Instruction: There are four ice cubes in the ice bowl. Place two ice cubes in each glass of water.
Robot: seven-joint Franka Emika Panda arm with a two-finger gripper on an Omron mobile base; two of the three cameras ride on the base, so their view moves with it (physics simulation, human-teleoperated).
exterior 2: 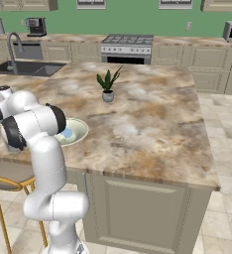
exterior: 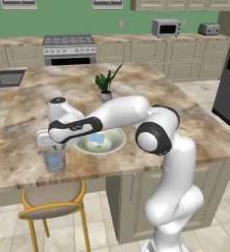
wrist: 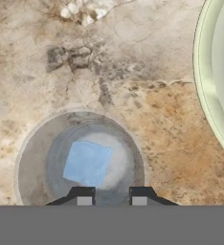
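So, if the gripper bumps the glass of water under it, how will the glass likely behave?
The glass of water is short and fairly wide, so it would probably slide rather than tip. Its smooth clear wall looks slippery to grasp. It stands near the counter edge, so a hard push seems risky.

Potted plant [exterior: 105, 84] on marble island counter [exterior: 186, 113], stool [exterior: 53, 201], stove [exterior: 69, 48], microwave [exterior: 166, 27], sink [exterior 2: 26, 67]

My two base cameras look forward and down from behind, sharing the island counter [exterior: 151, 93]; my hand camera looks straight down, close over a glass [wrist: 80, 160].
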